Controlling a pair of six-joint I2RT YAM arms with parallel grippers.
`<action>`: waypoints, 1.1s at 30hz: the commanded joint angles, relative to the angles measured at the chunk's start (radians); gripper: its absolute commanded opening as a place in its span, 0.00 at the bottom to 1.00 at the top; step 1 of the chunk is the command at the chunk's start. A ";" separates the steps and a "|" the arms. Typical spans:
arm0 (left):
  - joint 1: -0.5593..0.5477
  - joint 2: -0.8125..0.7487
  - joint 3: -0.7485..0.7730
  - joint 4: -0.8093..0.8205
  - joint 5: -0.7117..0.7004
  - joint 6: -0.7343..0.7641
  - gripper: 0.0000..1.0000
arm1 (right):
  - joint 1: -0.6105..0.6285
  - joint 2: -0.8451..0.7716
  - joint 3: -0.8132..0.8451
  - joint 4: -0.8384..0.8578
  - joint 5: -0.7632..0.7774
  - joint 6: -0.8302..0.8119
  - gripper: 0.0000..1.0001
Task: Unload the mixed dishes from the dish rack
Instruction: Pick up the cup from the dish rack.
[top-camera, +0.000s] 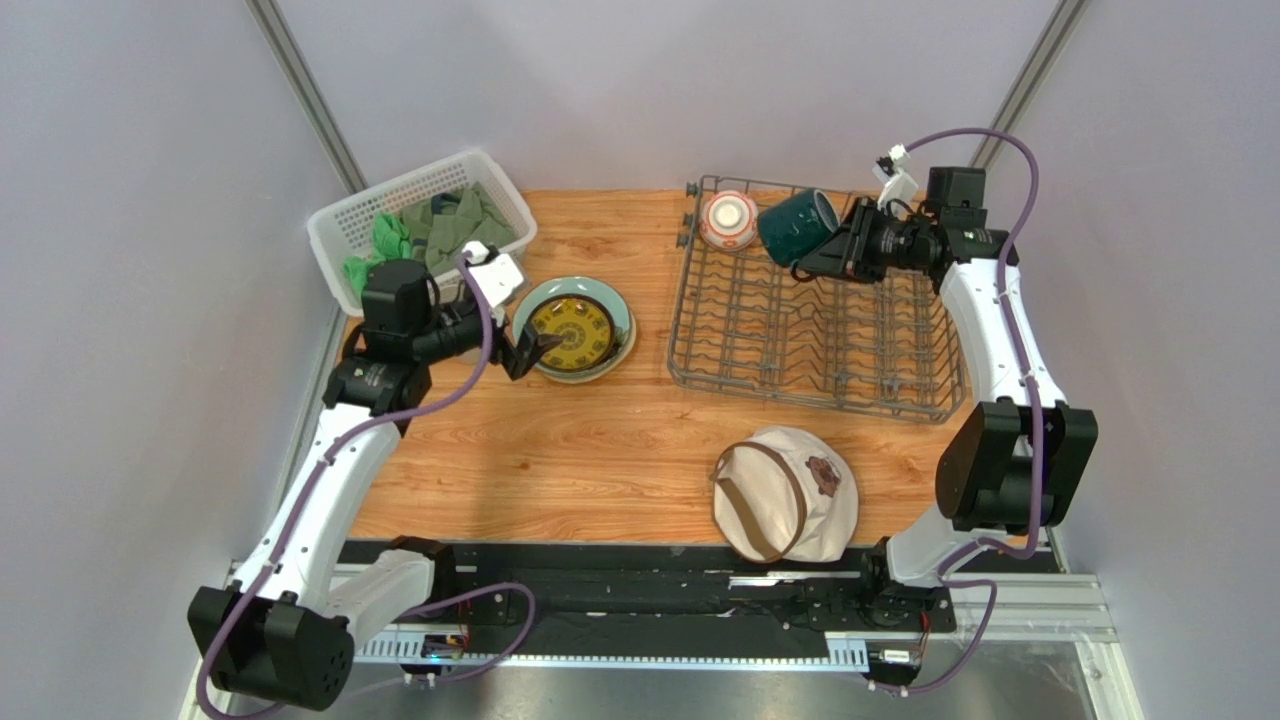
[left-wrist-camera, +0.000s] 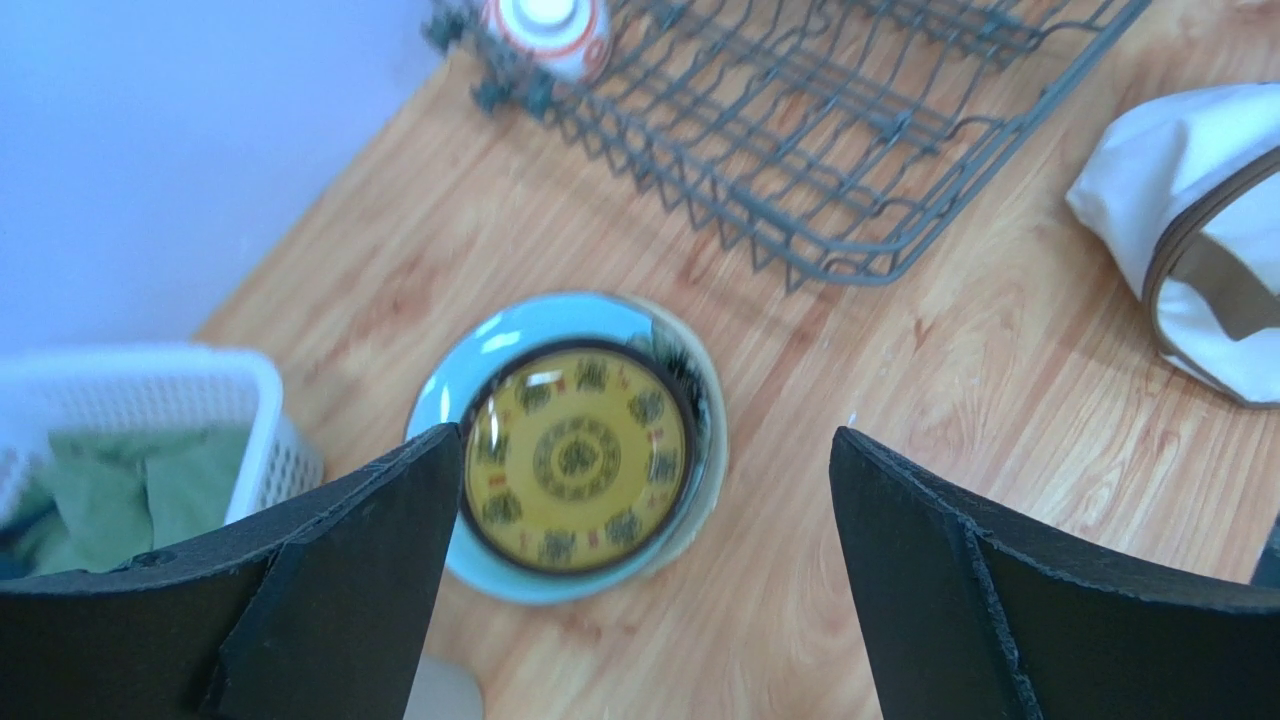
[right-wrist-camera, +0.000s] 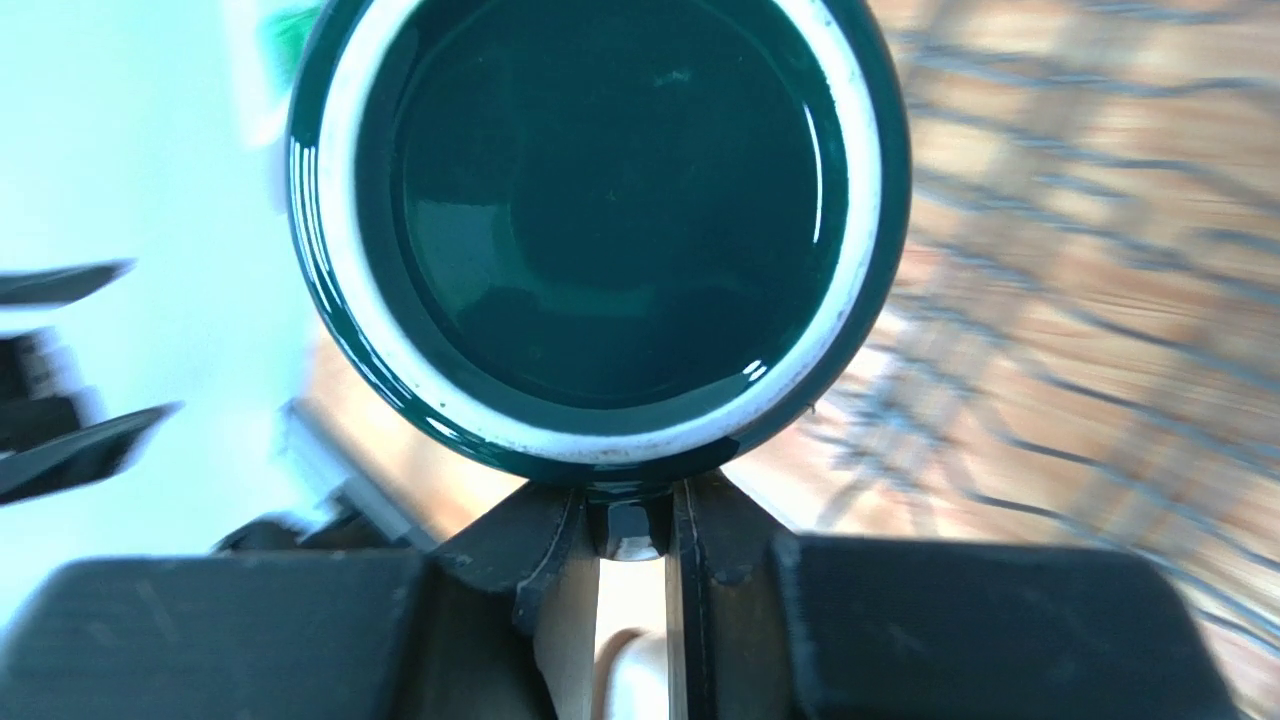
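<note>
The dark grey wire dish rack stands at the back right of the table. A red-orange-and-white bowl sits upside down in its back left corner, also visible in the left wrist view. My right gripper is shut on the handle of the dark green mug, held tilted above the rack's back edge; the mug's base faces the right wrist camera. The small yellow-patterned plate lies on the pale green plate left of the rack. My left gripper hangs open high above them, holding nothing.
A white lattice basket with green cloths stands at the back left, close behind the left arm. A round beige hat with a brown strap lies near the front edge, below the rack. Grey walls close in on both sides.
</note>
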 joint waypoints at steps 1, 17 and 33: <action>-0.087 -0.040 -0.064 0.306 0.002 -0.040 0.99 | 0.017 -0.027 0.021 0.099 -0.319 0.060 0.00; -0.284 0.090 -0.095 0.680 -0.098 -0.091 0.98 | 0.194 -0.020 -0.098 0.228 -0.614 0.109 0.00; -0.379 0.201 -0.115 0.889 -0.175 -0.098 0.95 | 0.308 0.031 -0.093 0.159 -0.729 0.031 0.00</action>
